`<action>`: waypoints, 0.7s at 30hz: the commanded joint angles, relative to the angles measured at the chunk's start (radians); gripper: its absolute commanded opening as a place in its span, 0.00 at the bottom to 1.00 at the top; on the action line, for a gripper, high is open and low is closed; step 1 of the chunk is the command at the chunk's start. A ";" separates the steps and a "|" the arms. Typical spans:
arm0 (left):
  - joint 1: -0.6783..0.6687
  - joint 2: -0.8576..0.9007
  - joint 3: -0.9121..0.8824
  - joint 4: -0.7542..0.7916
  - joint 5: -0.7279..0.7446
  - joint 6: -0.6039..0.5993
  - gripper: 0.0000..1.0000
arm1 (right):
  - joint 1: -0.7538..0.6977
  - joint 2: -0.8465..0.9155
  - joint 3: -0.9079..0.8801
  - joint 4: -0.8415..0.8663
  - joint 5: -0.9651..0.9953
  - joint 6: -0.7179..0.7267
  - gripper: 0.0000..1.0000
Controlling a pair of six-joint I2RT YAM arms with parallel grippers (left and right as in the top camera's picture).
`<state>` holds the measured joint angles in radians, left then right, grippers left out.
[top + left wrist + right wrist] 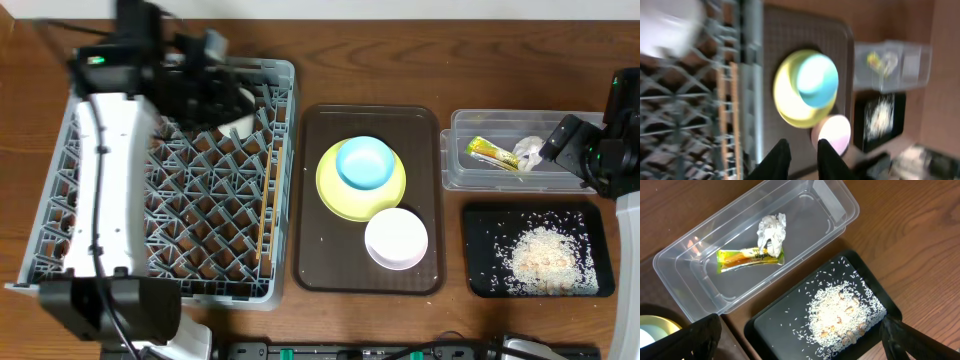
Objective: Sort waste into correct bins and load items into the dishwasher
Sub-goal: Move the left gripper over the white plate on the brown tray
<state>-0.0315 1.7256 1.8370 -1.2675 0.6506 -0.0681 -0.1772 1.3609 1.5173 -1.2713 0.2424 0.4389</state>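
Wooden table (400,60), grey lattice-floored rack (215,215)

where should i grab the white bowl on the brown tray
Pinch the rim of the white bowl from straight above, on the side away from the yellow plate: it sits upright, mouth up, and the plate crowds its other edge.

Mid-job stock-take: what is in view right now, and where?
dish rack: one, grey, left side.
chopsticks: one pair, wooden, in dish rack.
cup: one, white, in dish rack.
serving tray: one, brown, centre.
plate: one, yellow, on serving tray.
blue bowl: one, on plate.
white bowl: one, on serving tray, overlapping plate.
tub: one, clear, right.
wrapper: one, green-yellow, in tub.
tissue: one, white, in tub.
black tray: one, beside tub.
rice scraps: heap, whitish, in black tray.
left claw: over dish rack, slightly open, empty.
right claw: above tub, open, empty.
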 commanded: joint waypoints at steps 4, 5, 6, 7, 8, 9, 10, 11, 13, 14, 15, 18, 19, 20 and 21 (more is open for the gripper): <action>-0.269 0.019 -0.097 0.052 -0.116 -0.046 0.30 | -0.005 -0.001 0.006 -0.002 0.007 -0.007 0.99; -0.312 0.019 -0.118 0.071 -0.143 -0.066 0.31 | -0.005 -0.001 0.006 -0.002 0.007 -0.006 0.99; -0.357 0.019 -0.141 0.093 -0.173 -0.088 0.33 | -0.005 -0.001 0.006 -0.002 0.007 -0.007 0.99; -0.401 0.019 -0.164 0.117 -0.203 -0.109 0.35 | -0.005 -0.001 0.006 -0.002 0.007 -0.007 0.99; -0.443 0.019 -0.188 0.141 -0.234 -0.131 0.38 | -0.005 -0.001 0.006 -0.002 0.007 -0.006 0.99; -0.498 0.019 -0.218 0.173 -0.275 -0.158 0.44 | -0.005 -0.001 0.006 -0.002 0.007 -0.006 0.99; -0.531 0.019 -0.236 0.191 -0.303 -0.174 0.48 | -0.005 -0.001 0.006 -0.002 0.007 -0.007 0.99; -0.570 0.019 -0.259 0.212 -0.338 -0.198 0.52 | -0.005 -0.001 0.006 -0.002 0.007 -0.007 0.99; -0.639 0.019 -0.299 0.244 -0.399 -0.254 0.53 | -0.005 -0.001 0.006 -0.002 0.007 -0.007 0.99; -0.669 0.019 -0.319 0.259 -0.420 -0.281 0.53 | -0.005 -0.001 0.006 -0.002 0.007 -0.007 0.99; -0.703 0.019 -0.342 0.280 -0.435 -0.307 0.53 | -0.005 -0.001 0.006 -0.002 0.007 -0.007 0.99; -0.779 0.019 -0.394 0.335 -0.435 -0.341 0.53 | -0.005 -0.001 0.006 -0.002 0.007 -0.007 0.99; -0.806 0.019 -0.415 0.357 -0.435 -0.359 0.53 | -0.005 -0.001 0.006 -0.002 0.007 -0.007 0.99; -0.828 0.019 -0.431 0.377 -0.435 -0.370 0.53 | -0.005 -0.001 0.006 -0.002 0.007 -0.006 0.99; -0.849 0.019 -0.447 0.394 -0.435 -0.376 0.53 | -0.005 -0.001 0.006 -0.002 0.007 -0.006 0.99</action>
<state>-0.8394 1.7416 1.4242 -0.8906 0.2607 -0.3740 -0.1772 1.3609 1.5173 -1.2716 0.2424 0.4389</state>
